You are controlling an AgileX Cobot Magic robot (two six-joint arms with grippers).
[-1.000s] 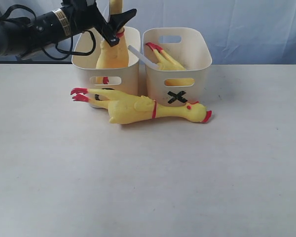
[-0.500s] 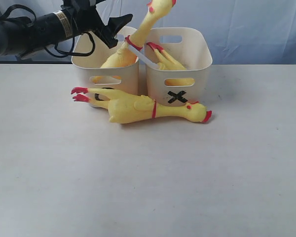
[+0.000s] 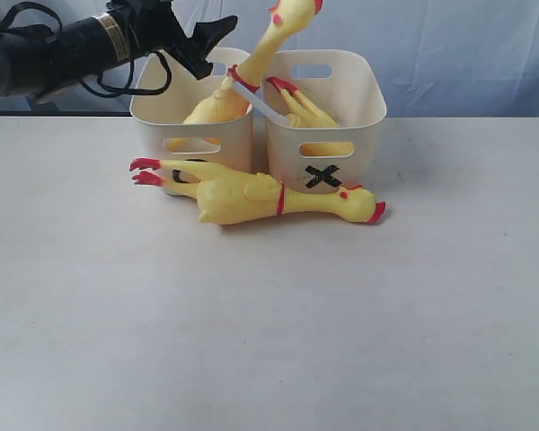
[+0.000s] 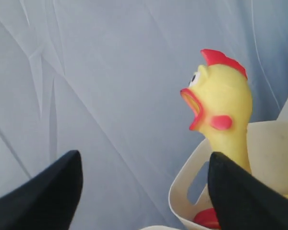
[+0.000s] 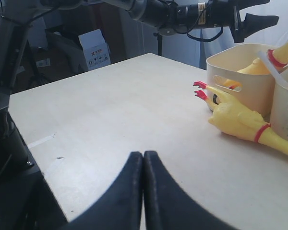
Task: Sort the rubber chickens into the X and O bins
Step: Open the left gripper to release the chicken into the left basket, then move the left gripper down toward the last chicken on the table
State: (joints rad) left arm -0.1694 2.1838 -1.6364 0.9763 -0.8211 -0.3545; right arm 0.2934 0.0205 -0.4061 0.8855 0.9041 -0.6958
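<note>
One rubber chicken (image 3: 251, 198) lies on the table in front of both bins, head to the right. A second chicken (image 3: 217, 106) stands in the left bin (image 3: 153, 112) and leans right; its head (image 4: 223, 96) rises above the rims. That bin's black mark is mostly hidden by the lying chicken's legs. A third chicken (image 3: 307, 112) lies in the X bin (image 3: 364, 117), red feet up. My left gripper (image 3: 220, 47) hangs open above the left bin, holding nothing, fingers (image 4: 48, 191) wide apart. My right gripper (image 5: 143, 160) is shut and empty, high over the table, far from the lying chicken (image 5: 235, 115).
A pale strip (image 3: 254, 99) lies across the rims where the two bins meet. A grey-blue curtain (image 3: 449, 45) hangs behind the bins. In the right wrist view, the table's edge (image 5: 19, 124) is close, with a stand and a box (image 5: 97, 48) beyond it.
The left gripper had already let go of the chicken in the left bin. The chicken tipped right to lean over the bins' shared rim. The gripper has drawn back slightly to the left.
</note>
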